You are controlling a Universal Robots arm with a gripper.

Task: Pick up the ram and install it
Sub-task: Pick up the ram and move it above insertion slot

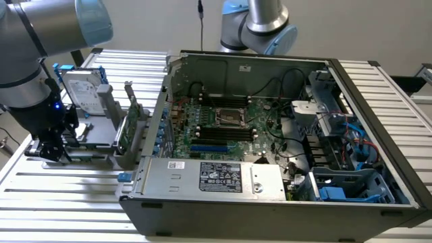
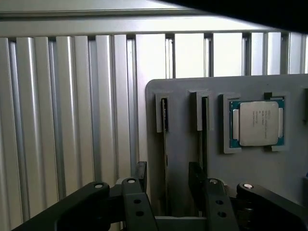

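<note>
before you: ribbed, satin-finished metal table (image 2: 62, 106); matt grey plastic-looking holder (image 2: 183, 101); processor (image 2: 258, 123) capped in dull silver metal; matt black gripper (image 2: 168, 174).

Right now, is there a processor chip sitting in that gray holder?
Yes, a silver-topped processor chip with a green rim lies in a square recess of the gray holder.

Robotics lab: UR arm (image 1: 30, 55), alu-slat bench (image 1: 68, 188), open PC chassis (image 1: 270, 215).

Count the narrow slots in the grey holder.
2. The first slot runs between the fingers of the gripper. The second slot is beside it, nearer the CPU. More may lie hidden outside the frame.
</note>
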